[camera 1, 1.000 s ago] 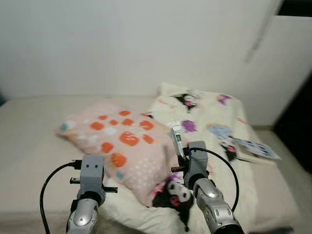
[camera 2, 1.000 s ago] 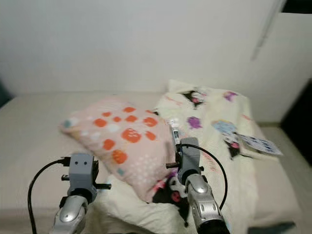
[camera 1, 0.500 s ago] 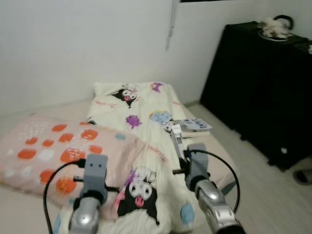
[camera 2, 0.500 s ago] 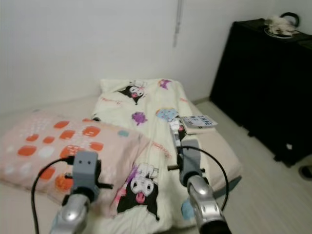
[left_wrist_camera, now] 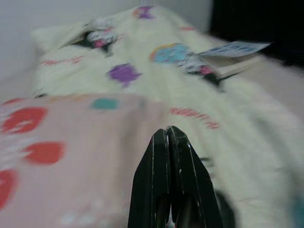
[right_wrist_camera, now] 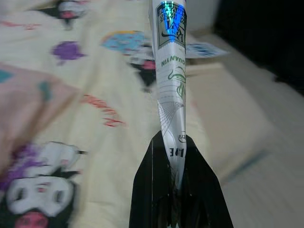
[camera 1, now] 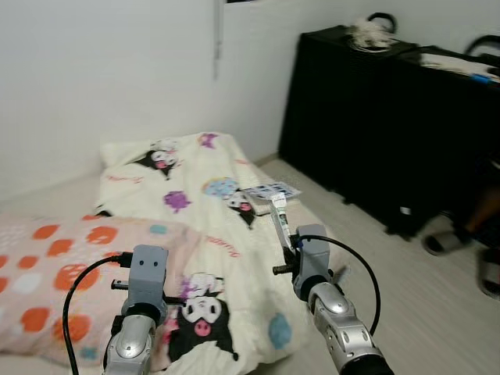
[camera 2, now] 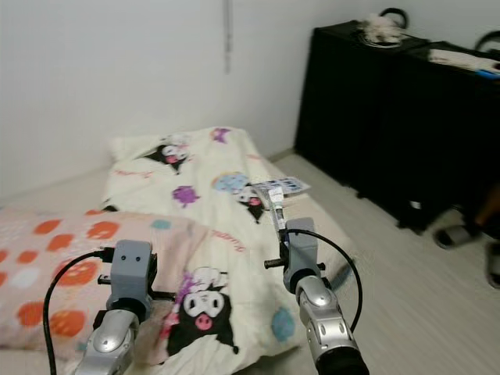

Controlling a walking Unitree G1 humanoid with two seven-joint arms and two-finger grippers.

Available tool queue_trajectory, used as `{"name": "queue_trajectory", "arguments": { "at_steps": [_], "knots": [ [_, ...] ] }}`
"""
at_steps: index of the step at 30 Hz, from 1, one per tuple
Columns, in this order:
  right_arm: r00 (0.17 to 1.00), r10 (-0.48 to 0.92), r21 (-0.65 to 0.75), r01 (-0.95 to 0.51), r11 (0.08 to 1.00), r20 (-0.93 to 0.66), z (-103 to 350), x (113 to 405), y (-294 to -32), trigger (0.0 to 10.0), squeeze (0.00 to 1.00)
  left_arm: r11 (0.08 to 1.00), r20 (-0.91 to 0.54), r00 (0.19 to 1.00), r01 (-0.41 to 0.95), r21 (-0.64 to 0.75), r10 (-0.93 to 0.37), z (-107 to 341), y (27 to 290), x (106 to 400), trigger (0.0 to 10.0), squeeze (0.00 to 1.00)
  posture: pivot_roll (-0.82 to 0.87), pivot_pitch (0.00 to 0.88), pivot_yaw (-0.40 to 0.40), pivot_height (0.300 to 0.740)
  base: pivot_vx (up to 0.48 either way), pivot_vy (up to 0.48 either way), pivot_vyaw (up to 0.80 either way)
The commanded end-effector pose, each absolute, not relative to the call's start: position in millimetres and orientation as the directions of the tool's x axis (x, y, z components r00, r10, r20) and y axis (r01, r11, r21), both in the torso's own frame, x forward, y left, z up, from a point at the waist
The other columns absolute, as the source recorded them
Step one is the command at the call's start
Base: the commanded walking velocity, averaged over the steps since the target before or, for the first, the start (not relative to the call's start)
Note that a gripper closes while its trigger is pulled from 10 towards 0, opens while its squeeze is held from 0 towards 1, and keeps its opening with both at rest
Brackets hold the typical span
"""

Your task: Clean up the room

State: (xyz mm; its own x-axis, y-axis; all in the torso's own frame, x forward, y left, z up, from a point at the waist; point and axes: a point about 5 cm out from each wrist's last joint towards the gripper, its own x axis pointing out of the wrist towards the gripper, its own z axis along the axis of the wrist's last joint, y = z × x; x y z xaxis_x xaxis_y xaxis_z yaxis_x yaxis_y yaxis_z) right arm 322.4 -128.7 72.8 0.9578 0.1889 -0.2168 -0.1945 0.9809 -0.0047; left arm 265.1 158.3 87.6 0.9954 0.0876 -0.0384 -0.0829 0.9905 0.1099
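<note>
light: soft, even indoor, moderately bright | shadows: faint | dark zone: black cabinet [camera 1: 367, 117] loses detail | glare: shiny tube [right_wrist_camera: 169, 71] label glints | blur: head views slightly soft; wrist-view bedding smeared, fingers sharper

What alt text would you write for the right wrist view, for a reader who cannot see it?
The right tool is shut on a silver tube that points away from the camera. Under it lies a cream blanket with cartoon prints, and a booklet lies near the blanket's far edge.
</note>
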Motion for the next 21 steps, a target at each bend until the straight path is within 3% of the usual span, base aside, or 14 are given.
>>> {"name": "queue_trajectory", "arguments": {
  "at_steps": [1,21],
  "knots": [
    [0.955,0.188,-0.012,-0.196,0.981,-0.229,68.8,320.6,-127.2,10.0,0.0,0.99,-0.048,0.995,-0.085,0.112,0.09,84.0,159.0,262.6,10.0,0.0,-0.03,0.122,-0.034,0.74,0.0,0.0,-0.8],
    [0.955,0.176,-0.045,-0.192,0.98,-0.239,64.0,319.3,-129.6,10.0,0.0,0.989,-0.037,0.994,-0.096,0.11,0.101,80.4,163.3,259.0,10.0,0.0,-0.03,0.12,-0.035,0.74,0.0,0.0,-0.8]
  ]
}}
